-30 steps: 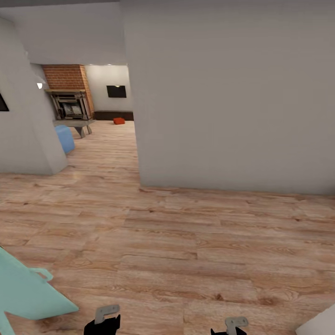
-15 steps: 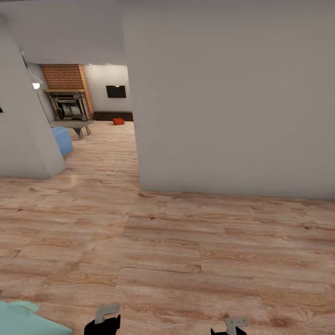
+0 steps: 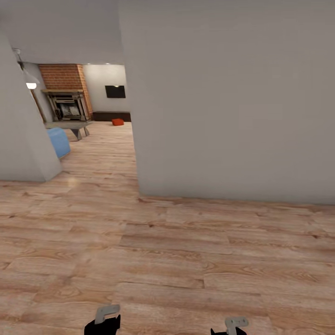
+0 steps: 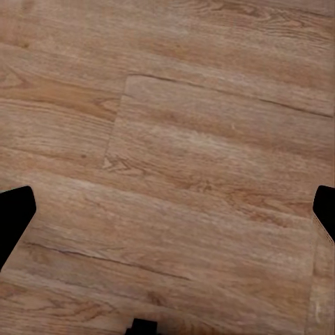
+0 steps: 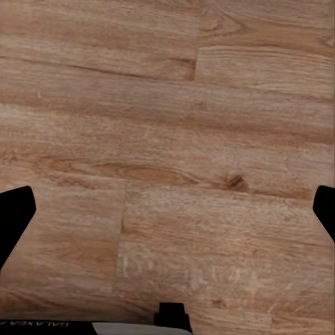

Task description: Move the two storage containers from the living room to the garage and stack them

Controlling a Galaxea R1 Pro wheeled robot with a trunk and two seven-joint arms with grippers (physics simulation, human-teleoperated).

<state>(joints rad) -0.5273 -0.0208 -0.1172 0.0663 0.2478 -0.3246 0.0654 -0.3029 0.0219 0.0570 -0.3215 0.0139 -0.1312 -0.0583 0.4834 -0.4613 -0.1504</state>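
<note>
Wood-plank floor [image 3: 177, 260] is stretching ahead past a grey wall [image 3: 232, 102]. Both grippers, left [image 4: 167, 209] and right [image 5: 167, 209], are hanging spread wide, holding nothing. One orange bin [image 3: 117, 122] is lying far ahead of them, contents unclear.

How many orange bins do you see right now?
1. One bin sits far off on the wood floor, by the far wall right of the fireplace. The other may be hidden behind the walls.

camera advanced, teal object gone from view
</note>
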